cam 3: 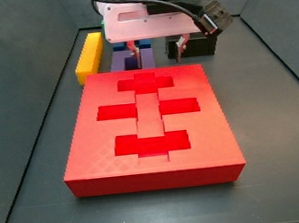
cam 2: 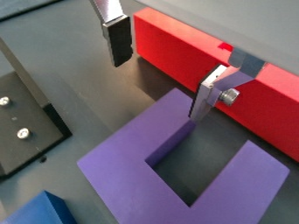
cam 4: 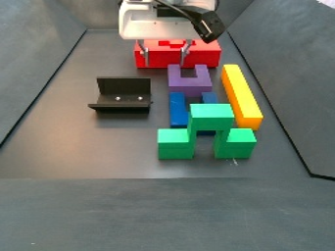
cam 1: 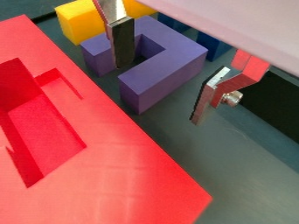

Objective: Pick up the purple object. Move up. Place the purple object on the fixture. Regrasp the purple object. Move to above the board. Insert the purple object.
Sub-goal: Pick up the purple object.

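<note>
The purple object (cam 1: 158,70) is a U-shaped block lying flat on the dark floor just behind the red board (cam 1: 70,140). In a side view the purple object (cam 4: 190,76) lies between the board (cam 4: 164,54) and the other blocks. My gripper (cam 1: 167,68) hovers over it, open, with nothing between the fingers. One finger (cam 1: 121,39) shows in front of the notch, and the other finger (cam 1: 216,92) is outside one prong. In a wrist view the gripper (cam 2: 162,74) is seen between the board (cam 2: 222,70) and the purple object (cam 2: 176,166). The fixture (cam 4: 120,96) stands apart to the side.
A yellow bar (cam 4: 240,93), a blue block (cam 4: 179,106) and a green block (cam 4: 203,127) lie packed beside the purple object. The yellow bar (cam 3: 91,57) runs along the board's far corner. Dark walls enclose the floor.
</note>
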